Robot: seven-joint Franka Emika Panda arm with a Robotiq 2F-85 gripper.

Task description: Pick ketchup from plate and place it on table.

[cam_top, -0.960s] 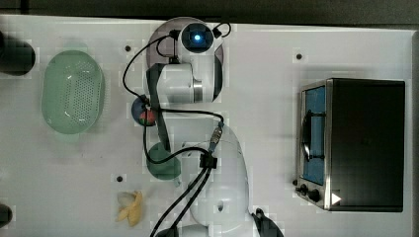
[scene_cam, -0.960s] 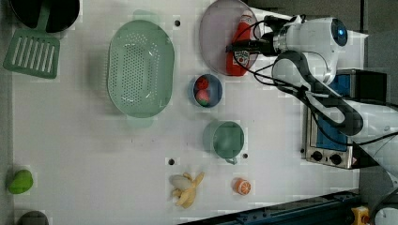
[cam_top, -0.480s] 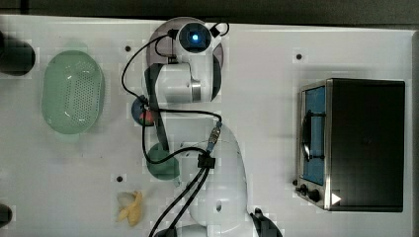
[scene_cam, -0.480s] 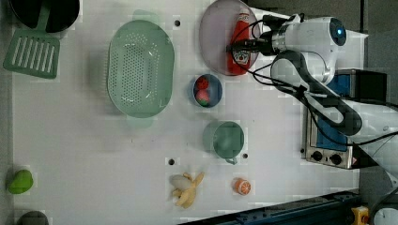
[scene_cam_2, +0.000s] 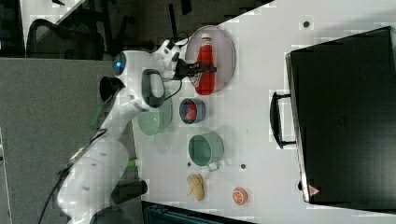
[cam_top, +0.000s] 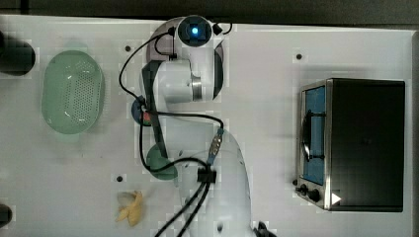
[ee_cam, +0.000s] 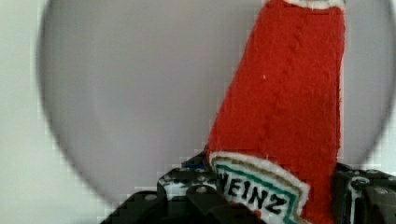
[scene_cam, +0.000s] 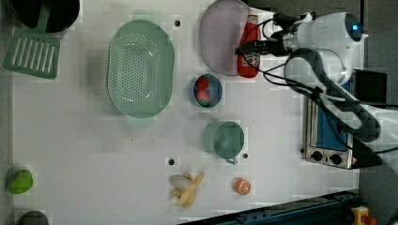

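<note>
From the top view the arm covers most of the plate [cam_top: 220,59]; a lilac rim peeks out past the wrist, and the bottle is hidden under the robot there.

In the left view the ketchup [scene_cam: 248,47] is held flat above the plate's [scene_cam: 220,42] edge on the left view's right, its long axis running up and down the picture, cap toward the top. The gripper [scene_cam: 248,45] reaches in from the left view's right, crossing the bottle at right angles about its middle.

The right view agrees: the bottle [scene_cam_2: 204,65] is held lengthwise above the plate [scene_cam_2: 226,51], cap up in the picture, and the gripper [scene_cam_2: 203,68] comes from the right view's left, one dark finger to either side of the red body.

In the wrist view the bottle [ee_cam: 285,107] runs straight away from the camera over the plate [ee_cam: 130,93], its label squeezed between the fingers [ee_cam: 187,186], which are drawn partway in on it. I judge the lift should go on straight up, then out over bare table [scene_cam: 281,154].
</note>
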